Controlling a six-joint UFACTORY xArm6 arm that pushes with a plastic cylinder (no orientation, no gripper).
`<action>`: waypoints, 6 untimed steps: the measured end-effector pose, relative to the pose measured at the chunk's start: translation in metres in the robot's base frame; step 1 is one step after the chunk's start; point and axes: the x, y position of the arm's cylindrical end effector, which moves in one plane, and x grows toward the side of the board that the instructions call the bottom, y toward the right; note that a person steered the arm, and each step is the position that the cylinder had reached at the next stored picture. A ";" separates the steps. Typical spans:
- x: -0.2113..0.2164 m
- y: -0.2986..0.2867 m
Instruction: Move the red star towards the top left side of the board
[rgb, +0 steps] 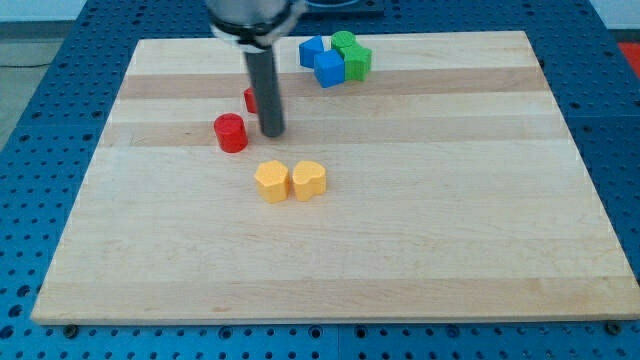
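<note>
The red star (250, 99) lies on the wooden board (330, 250) in the upper left part, mostly hidden behind my rod; only its left edge shows. My tip (272, 132) rests on the board just right of and below the star, seemingly touching it. A red cylinder (230, 132) stands to the left of my tip, a small gap away.
Two yellow blocks, a hexagon-like one (271, 181) and a heart-like one (309, 180), sit side by side below my tip. At the view's top, two blue blocks (312, 52) (329, 68) and two green blocks (344, 42) (358, 61) are clustered together.
</note>
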 end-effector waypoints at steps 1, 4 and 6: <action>-0.031 0.020; -0.052 -0.083; -0.017 -0.105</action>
